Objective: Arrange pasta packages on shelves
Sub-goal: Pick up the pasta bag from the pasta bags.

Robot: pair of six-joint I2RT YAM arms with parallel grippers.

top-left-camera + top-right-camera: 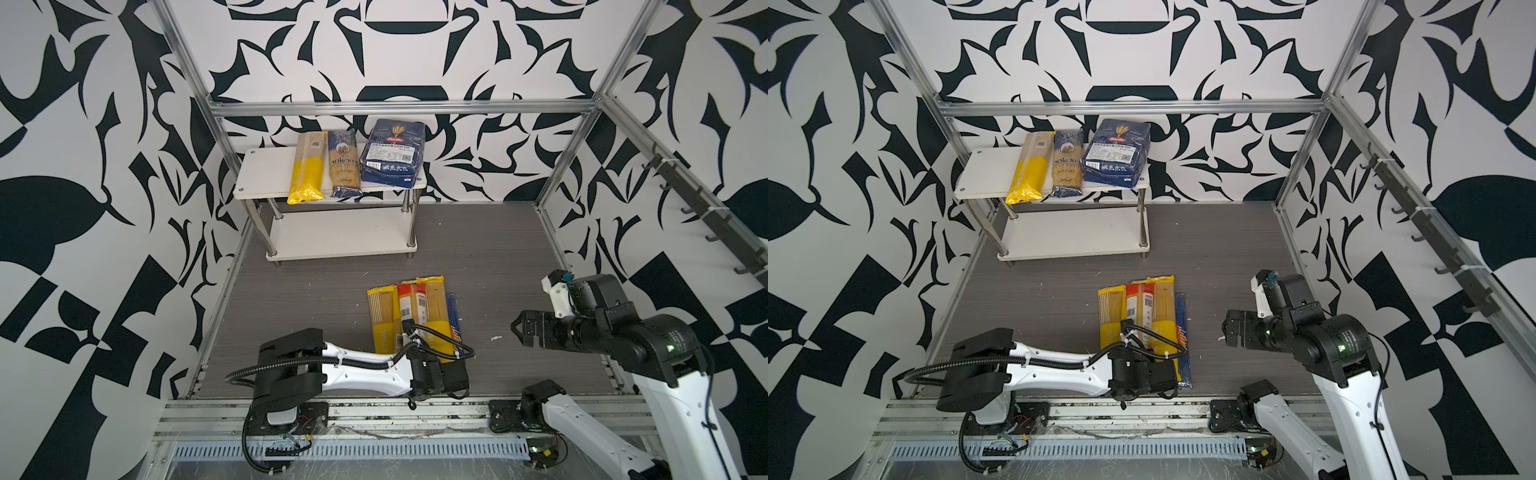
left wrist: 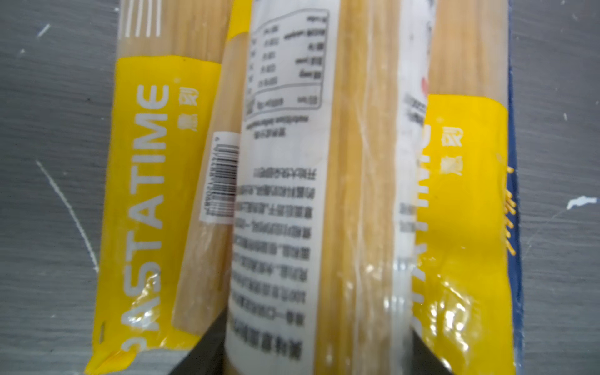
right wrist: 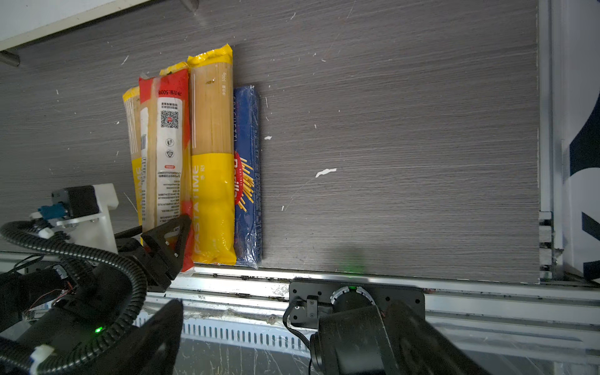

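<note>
Right now your left jaws are closed on the near end of the red pack (image 3: 165,130), which lies atop yellow packs (image 3: 212,162) beside a dark-blue pack (image 3: 248,194) at the tabletop's (image 3: 389,130) near edge. Your right jaws hang wide apart, holding nothing. Farther back, the shelves' (image 1: 266,170) top board carries three more packs (image 1: 343,166).
</note>
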